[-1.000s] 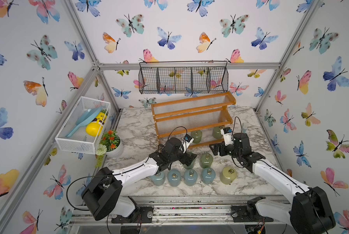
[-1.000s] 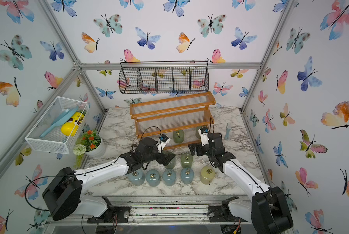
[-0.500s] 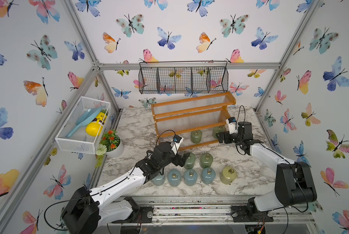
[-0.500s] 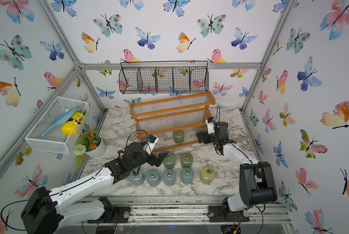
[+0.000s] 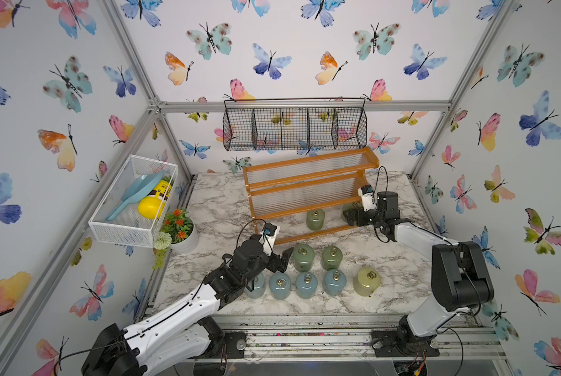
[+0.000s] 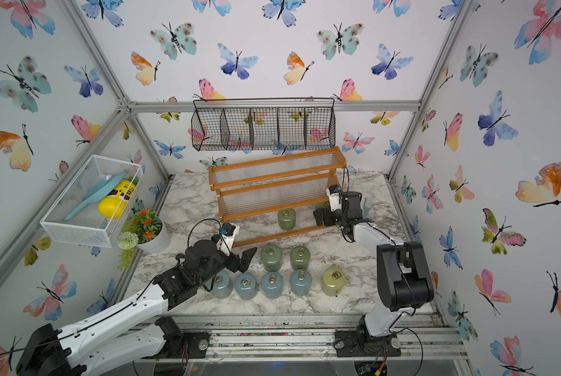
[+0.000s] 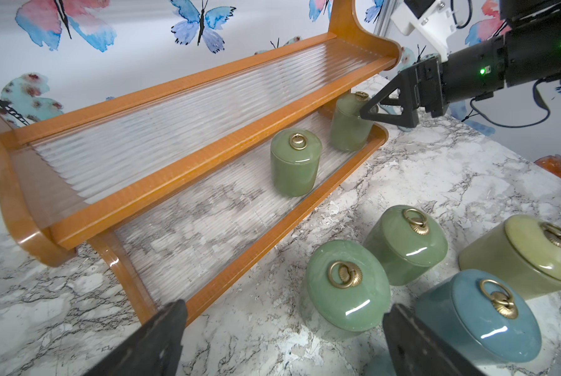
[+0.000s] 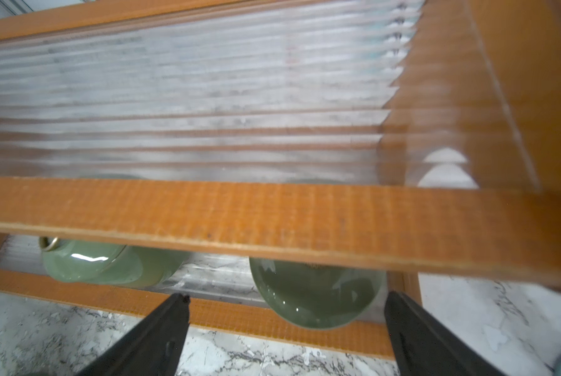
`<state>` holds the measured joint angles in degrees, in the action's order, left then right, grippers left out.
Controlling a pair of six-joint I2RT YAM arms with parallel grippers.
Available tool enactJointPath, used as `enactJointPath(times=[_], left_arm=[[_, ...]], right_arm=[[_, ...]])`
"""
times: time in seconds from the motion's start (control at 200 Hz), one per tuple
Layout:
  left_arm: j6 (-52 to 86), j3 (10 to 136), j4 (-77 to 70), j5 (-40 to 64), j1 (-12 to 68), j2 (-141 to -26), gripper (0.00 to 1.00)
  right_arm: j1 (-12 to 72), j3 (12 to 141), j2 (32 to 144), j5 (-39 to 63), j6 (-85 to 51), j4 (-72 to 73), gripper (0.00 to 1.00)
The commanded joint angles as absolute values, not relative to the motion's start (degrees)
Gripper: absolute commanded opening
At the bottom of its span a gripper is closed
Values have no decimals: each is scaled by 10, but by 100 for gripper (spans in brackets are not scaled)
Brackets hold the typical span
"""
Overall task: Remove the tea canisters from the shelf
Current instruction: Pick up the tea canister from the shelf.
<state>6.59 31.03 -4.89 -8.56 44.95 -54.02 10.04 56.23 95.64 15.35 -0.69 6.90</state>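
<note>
Two of the tea canisters stand on the shelf point(image 5: 308, 181), both sage green and upright on its lowest tier. The inner green canister point(image 5: 315, 220) is toward the middle of the tier, and the end green canister point(image 7: 349, 127) is at the tier's right end, near its neighbour but apart from it. The other seven stand on the marble table point(image 5: 214, 201) in front of the shelf. The front green canisters point(image 6: 271, 257) sit side by side just before the front rail. Nearer the arm bases is a row of four blue-grey canisters point(image 5: 306, 285), with the pale yellow canister point(image 5: 367, 281) at its right end. The right gripper point(image 8: 285, 298) is level with the lowest tier, its jaws spread wide with the end green canister in line between them, not clamped. In the left wrist view the tip of its near finger point(image 7: 367, 112) overlaps the canister's shoulder; whether it touches cannot be told. The left gripper point(image 5: 281, 260) hangs over the table just left of the front green canisters, jaws apart and holding nothing, and its wrist partly covers the leftmost blue-grey canister. A black wire basket point(image 5: 294, 130) hangs on the back wall above the shelf. A white mesh basket point(image 5: 122, 229) on the left wall holds a blue scoop point(image 5: 135, 195) and a yellow bottle point(image 5: 153, 203). A potted plant point(image 5: 179, 228) sits below it at the table's left edge.
</note>
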Motion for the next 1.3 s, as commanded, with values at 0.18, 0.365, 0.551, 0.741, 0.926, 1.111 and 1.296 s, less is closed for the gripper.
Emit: enactJointPath(times=[0.18,0.365,0.551,0.741,0.926,1.111,1.296], left_arm=[[73,308,-41,-109,446,-524,99],[78,300,-46,-111,446,-520,98],[79,296,-42,-113,446,-521,98],[78,301,-40,-115,446,-529,98],[73,312,-35,-112,446,-541,99],[71,317,-34,-109,446,-549,98],[76,315,-31,-107,446,-549,99]], right_arm=[[97,603,998,152,3,90,100],[97,621,1020,142,9,88,100],[97,644,1041,131,16,80,100],[97,659,1061,123,22,69,100],[96,666,1074,121,23,68,99],[97,674,1082,128,20,74,97],[96,682,1091,135,19,71,88]])
